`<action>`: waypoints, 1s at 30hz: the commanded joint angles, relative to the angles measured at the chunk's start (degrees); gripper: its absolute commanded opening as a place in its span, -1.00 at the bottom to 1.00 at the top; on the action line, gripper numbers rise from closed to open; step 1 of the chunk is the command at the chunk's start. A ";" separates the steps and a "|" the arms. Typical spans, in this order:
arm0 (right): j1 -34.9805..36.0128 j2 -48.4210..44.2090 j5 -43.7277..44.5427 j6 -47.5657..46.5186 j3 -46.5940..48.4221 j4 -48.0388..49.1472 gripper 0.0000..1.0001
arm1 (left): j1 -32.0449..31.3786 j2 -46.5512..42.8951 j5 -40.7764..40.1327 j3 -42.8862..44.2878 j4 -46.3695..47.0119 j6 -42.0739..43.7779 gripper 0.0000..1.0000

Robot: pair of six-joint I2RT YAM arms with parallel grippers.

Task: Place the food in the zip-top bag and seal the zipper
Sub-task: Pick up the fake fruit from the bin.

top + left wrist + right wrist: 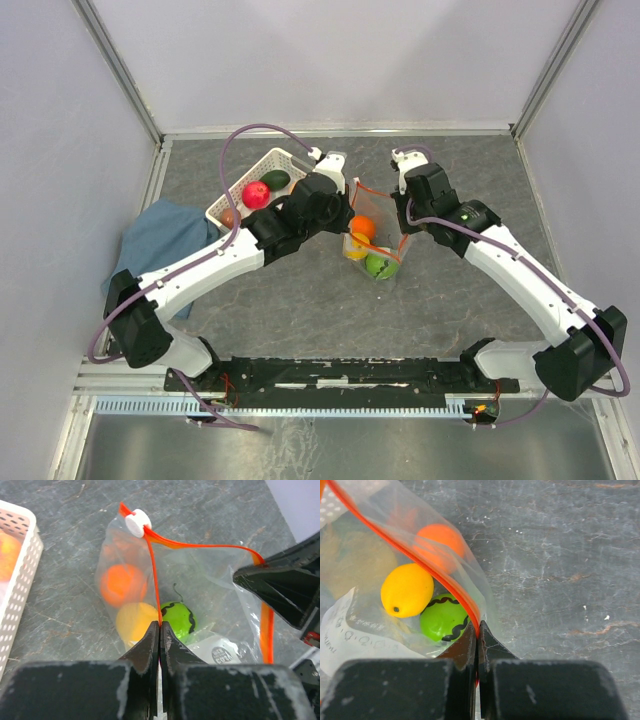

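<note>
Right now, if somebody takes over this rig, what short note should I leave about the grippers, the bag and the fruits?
Left gripper: shut on the zipper, at one side of the mouth of the bag.
Right gripper: shut on the zipper at the other side.
Mouth is open; slider sits at one end.
In the bag: orange, lemon, green fruit.
In the basket: apple, avocado, maybe more.
Left to do: move those into the bag, then close the zipper.
</note>
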 commanded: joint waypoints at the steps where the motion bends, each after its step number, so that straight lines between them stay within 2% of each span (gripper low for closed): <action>1: -0.57 -1.58 5.44 -1.06 3.86 0.04 -0.97 | 0.01 -1.71 5.68 4.10 0.99 -1.31 -0.95; 9: -0.65 -5.33 7.04 -1.28 4.87 -2.15 -0.97 | 0.60 -1.45 1.04 3.68 -0.89 -0.20 -0.95; 15: -0.70 -4.93 6.71 -1.42 5.13 -2.66 -0.97 | 1.02 -1.12 0.62 3.39 -1.20 -0.25 -0.89; 20: -0.73 -4.41 6.73 -1.04 4.58 -1.59 -0.97 | 1.45 -1.36 0.91 3.24 -1.29 -0.50 -0.52; 27: -0.70 -4.02 6.94 -0.94 4.68 -1.37 -0.97 | 3.26 -3.55 1.13 3.48 -2.30 -0.78 0.27; 30: -0.72 -4.08 7.00 -1.02 4.81 -1.49 -0.97 | 4.95 -5.19 0.88 3.60 -3.39 -0.49 0.48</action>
